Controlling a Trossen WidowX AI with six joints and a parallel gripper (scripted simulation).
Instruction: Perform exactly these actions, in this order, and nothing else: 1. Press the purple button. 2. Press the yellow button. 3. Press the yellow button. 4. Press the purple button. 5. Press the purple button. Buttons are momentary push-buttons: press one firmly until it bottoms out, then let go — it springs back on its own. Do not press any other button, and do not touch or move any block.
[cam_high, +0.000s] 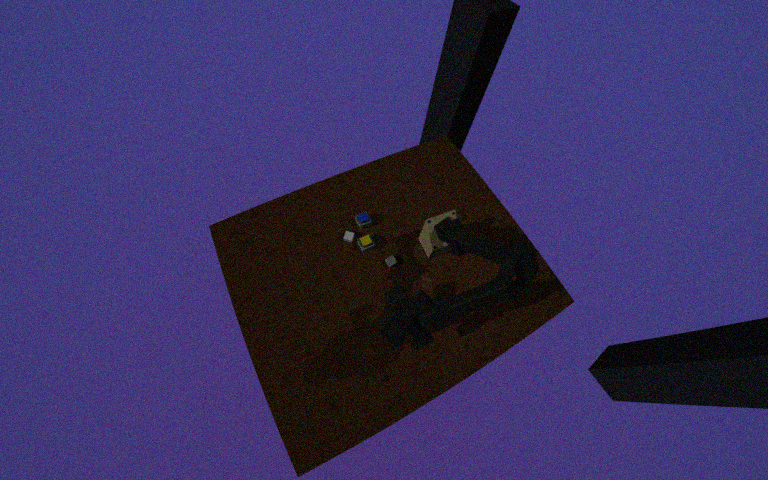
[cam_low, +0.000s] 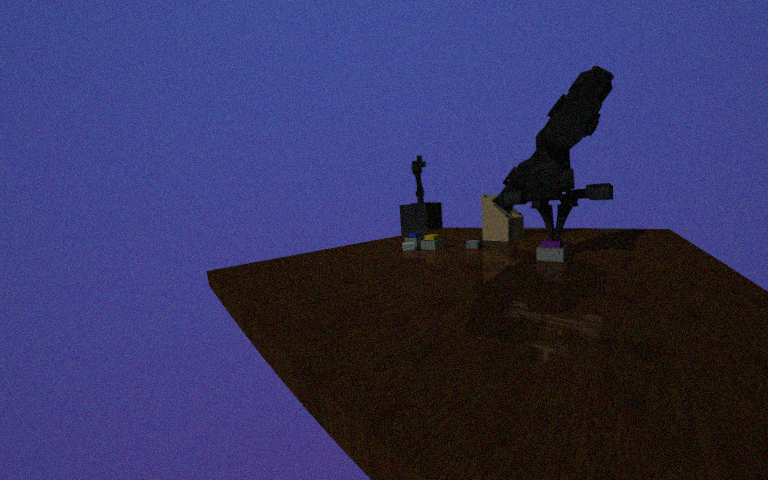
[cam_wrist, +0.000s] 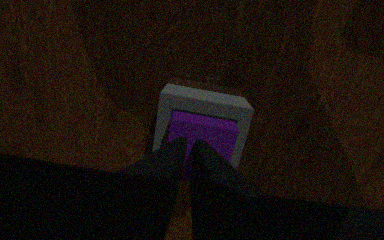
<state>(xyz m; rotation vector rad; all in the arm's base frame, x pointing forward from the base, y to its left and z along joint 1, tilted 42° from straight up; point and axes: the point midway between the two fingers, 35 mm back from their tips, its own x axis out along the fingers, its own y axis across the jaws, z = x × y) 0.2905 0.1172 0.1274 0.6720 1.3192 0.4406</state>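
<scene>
Wrist view gives us the clearest look: the gripper (cam_wrist: 187, 150) is closed with nothing between its fingers, the two dark tips pressed together and pointing down at the purple button (cam_wrist: 205, 132). The tips overlap the near edge of the purple cap, which sits inside a pale grey housing on the brown tabletop (cam_wrist: 75, 75). We cannot tell from this view whether the cap is pushed down.

In the exterior view we see the gripper (cam_low: 553, 234) hanging vertically from the dark arm, its joined tips meeting the top of the purple button (cam_low: 550, 244); the button stands on the right part of the tabletop (cam_low: 396, 339), well apart from the other buttons. The yellow button (cam_low: 431, 242) and the blue button (cam_low: 413, 237) sit close together further left, with a small grey block (cam_low: 472, 243) to their right and a tan block (cam_low: 496, 220) that stands just beside the arm.

From the top view we make out the yellow button (cam_high: 365, 241) just beside the blue button (cam_high: 363, 219), a white block (cam_high: 348, 236) near them, and the grey block (cam_high: 390, 260) a little apart. The purple button is hidden under the arm here
</scene>
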